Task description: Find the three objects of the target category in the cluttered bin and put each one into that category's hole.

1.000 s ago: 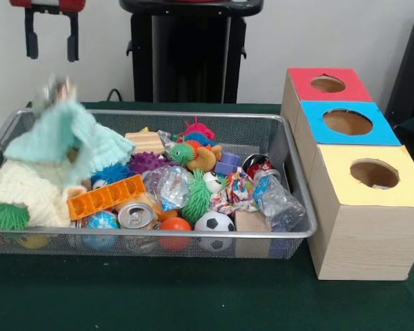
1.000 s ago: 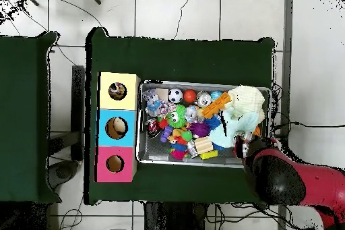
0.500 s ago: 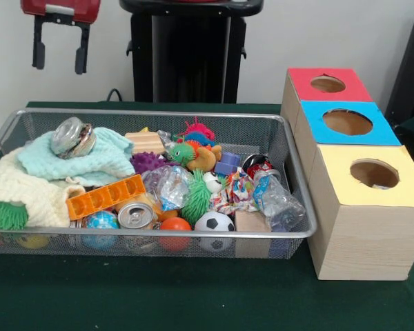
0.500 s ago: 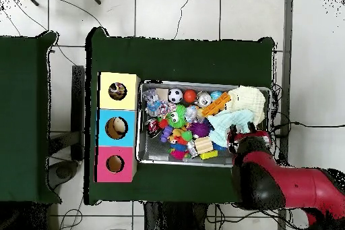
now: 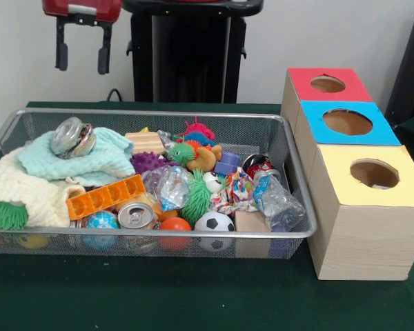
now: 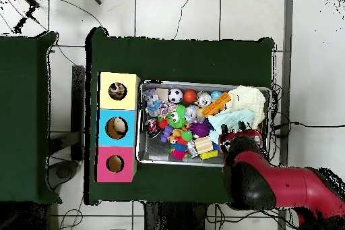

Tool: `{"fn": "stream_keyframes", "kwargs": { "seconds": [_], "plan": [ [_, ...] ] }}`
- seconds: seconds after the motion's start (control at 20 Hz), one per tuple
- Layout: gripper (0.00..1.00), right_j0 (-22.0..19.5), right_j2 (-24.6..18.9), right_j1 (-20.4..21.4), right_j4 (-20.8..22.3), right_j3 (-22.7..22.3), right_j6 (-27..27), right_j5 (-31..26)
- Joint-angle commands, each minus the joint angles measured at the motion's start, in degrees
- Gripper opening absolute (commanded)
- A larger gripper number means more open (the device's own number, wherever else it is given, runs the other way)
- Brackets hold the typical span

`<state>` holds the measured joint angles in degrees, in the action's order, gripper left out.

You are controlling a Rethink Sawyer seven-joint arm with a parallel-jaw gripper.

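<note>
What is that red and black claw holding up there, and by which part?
Nothing. The black gripper hangs with its jaws apart and bare, above the wire mesh bin.

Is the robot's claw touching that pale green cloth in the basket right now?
Apart. The front view shows the claw hanging open high above the pale green cloth, with bare wall between its tips and the basket.

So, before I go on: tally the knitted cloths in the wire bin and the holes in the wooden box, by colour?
Mint-green knitted cloth: 1
Cream knitted cloth: 1
Red-topped hole: 1
Blue-topped hole: 1
Yellow-topped hole: 1
Total: 5
</note>
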<state>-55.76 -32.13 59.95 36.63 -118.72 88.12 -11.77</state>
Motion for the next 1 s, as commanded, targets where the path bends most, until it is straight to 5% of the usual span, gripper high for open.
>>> {"fn": "stream_keyframes", "kwargs": {
  "seconds": [0.05,0.25,1.0],
  "plan": [
    [1.0,2.47,-2.94,-0.84,-6.35,-0.87,-0.26,-14.13],
    [1.0,4.7,-3.85,-2.56,-9.58,0.14,0.91,-17.11],
    [1.0,16.2,2.74,-10.3,-9.35,5.79,7.55,-16.09]
  ]
}}
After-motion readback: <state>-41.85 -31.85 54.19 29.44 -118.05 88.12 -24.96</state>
